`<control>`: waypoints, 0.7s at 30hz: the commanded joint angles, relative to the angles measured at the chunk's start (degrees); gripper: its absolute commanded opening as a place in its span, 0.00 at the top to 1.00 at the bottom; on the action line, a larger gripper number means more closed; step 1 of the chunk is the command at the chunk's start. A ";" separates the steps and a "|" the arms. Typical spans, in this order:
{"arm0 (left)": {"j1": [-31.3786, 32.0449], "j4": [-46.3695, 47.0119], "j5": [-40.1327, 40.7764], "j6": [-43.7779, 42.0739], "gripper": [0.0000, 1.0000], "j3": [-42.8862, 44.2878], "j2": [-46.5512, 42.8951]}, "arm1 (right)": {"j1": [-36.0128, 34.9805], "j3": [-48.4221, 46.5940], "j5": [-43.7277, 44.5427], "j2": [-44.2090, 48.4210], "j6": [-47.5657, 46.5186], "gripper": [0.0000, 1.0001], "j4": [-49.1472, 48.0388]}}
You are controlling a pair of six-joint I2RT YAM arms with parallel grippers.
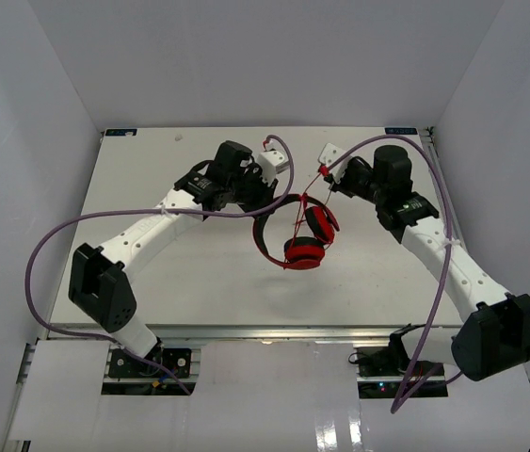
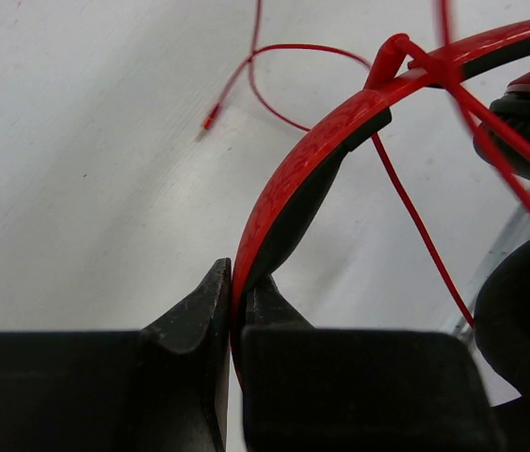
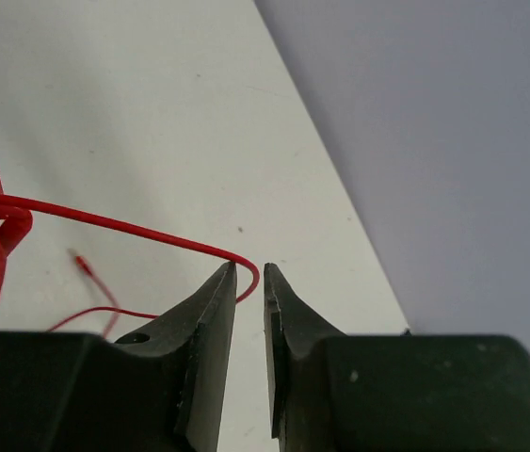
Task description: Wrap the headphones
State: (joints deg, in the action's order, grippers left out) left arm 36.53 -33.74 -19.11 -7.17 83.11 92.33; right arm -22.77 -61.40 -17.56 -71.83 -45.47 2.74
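Observation:
The red headphones (image 1: 304, 252) hang above the table's middle, ear cups low. My left gripper (image 1: 269, 202) is shut on the black-and-red headband (image 2: 293, 188); in the left wrist view the gripper (image 2: 239, 282) pinches it edge-on. The thin red cable (image 2: 415, 221) crosses the headband, and its plug (image 2: 210, 119) dangles above the table. My right gripper (image 1: 329, 179) is to the right of the headphones. In the right wrist view that gripper (image 3: 250, 273) stands slightly apart, and the cable (image 3: 114, 223) bends over the left fingertip (image 3: 222, 282) into the gap. The plug (image 3: 83, 266) shows below.
Thick purple robot cables (image 1: 53, 240) loop beside both arms. White walls (image 1: 39, 113) close in the white table (image 1: 152, 282) on three sides. A small white block (image 1: 271, 160) sits on the left wrist and another (image 1: 329, 153) near the right gripper.

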 commanded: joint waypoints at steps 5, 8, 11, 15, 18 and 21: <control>1.55 3.28 -11.33 8.14 1.00 6.88 -7.31 | 3.08 2.92 -30.61 -3.72 10.82 0.76 -0.54; 2.18 2.91 -9.94 10.47 1.00 10.69 -7.52 | 3.17 4.57 -38.57 -5.78 16.29 0.75 -3.38; 3.26 -0.57 -6.54 11.12 1.00 16.15 -6.68 | 3.00 6.09 -45.91 -7.54 24.61 0.70 -9.74; 4.36 -4.74 -1.79 11.34 1.00 19.87 -6.00 | 2.89 6.75 -47.75 -8.63 29.99 0.57 -13.84; 4.43 -5.80 -1.58 11.97 1.00 20.96 -5.86 | 2.02 7.77 -47.33 -9.42 31.83 0.45 -15.92; 4.61 -6.08 -2.15 13.43 1.00 22.49 -5.50 | 1.68 9.99 -46.73 -10.29 35.99 0.44 -21.06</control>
State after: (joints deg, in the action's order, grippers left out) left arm 40.77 -42.23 -20.83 1.90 101.45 88.95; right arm -19.76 -54.01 -61.72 -80.80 -16.12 -10.19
